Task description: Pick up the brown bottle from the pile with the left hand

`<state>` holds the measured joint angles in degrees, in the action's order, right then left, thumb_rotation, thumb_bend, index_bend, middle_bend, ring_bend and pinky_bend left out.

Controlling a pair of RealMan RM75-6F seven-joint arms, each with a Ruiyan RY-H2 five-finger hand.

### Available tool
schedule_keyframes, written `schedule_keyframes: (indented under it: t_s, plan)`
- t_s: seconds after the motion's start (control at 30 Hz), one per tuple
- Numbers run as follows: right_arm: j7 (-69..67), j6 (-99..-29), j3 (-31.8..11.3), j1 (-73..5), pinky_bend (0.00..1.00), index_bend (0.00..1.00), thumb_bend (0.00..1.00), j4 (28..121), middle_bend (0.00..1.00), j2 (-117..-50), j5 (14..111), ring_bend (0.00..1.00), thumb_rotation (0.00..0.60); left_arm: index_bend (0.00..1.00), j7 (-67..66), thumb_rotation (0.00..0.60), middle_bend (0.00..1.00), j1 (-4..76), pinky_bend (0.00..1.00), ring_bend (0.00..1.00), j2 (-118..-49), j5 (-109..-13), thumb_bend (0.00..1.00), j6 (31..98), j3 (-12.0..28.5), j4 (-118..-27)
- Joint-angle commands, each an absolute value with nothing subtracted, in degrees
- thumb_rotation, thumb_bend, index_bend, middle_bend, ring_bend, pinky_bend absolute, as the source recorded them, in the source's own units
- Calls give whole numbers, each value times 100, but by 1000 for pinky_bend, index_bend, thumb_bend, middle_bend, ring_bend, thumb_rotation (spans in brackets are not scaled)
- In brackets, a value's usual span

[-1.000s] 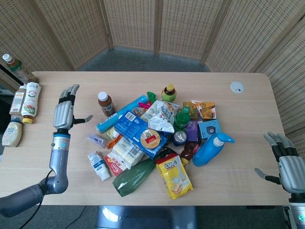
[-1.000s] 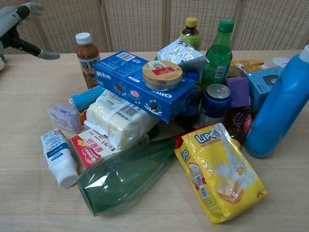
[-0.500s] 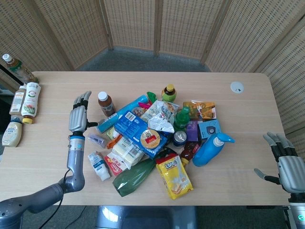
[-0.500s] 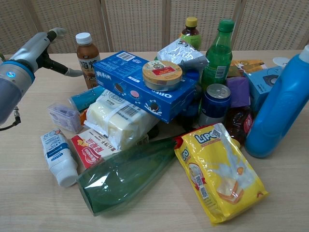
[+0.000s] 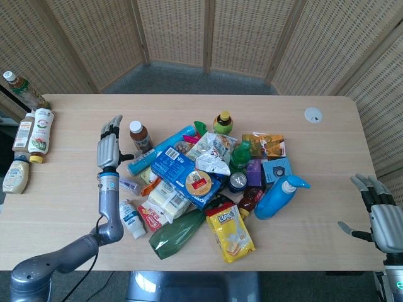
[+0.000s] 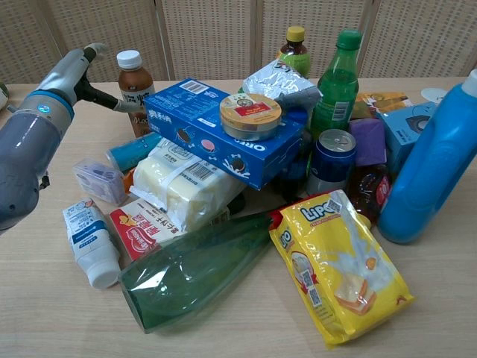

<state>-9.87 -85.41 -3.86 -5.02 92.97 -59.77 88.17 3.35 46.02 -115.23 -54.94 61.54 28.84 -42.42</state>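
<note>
The brown bottle (image 5: 139, 136) with a white cap stands upright at the left edge of the pile, also seen in the chest view (image 6: 135, 89). My left hand (image 5: 109, 150) is open just left of it, fingers pointing away from me and the thumb reaching toward the bottle's body. In the chest view the left hand (image 6: 77, 68) shows its thumb tip at the bottle's label; whether it touches I cannot tell. My right hand (image 5: 381, 215) rests open at the table's right edge, far from the pile.
The pile holds a blue cookie box (image 5: 179, 171), green pouch (image 5: 178, 233), yellow snack bag (image 5: 231, 232), blue detergent bottle (image 5: 279, 195), green bottle (image 5: 240, 155) and a white tube (image 5: 130, 218). Sauce bottles (image 5: 34, 131) lie at the far left edge.
My left hand has moved right and down toward the table, closing in on the brown bottle until its thumb is at the bottle's side. The right hand has stayed put.
</note>
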Motion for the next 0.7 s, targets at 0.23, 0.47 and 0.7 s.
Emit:
schedule_keyframes:
  t_s: [0.23,0.47,0.7]
  plan:
    - [-1039,-8346,-402,-580,0,0,0,9193,0,-6037,8691,0,600,130,839,600,14,5451,100,14,-12212,-5489,0,5889,3256,-2997]
    - [-1127,-8311,-401,-602,0,0,0,9175,0,-6031,8692,0,600,704,591,600,535,5747,471,502,-12530,-5429,137,5864,3328,-2494]
    - [-1208,-8379,-397,-576,0,0,0,9185,0,-5991,8731,0,600,792,688,600,641,5531,510,578,-12383,-5554,202,6251,3281,-2722]
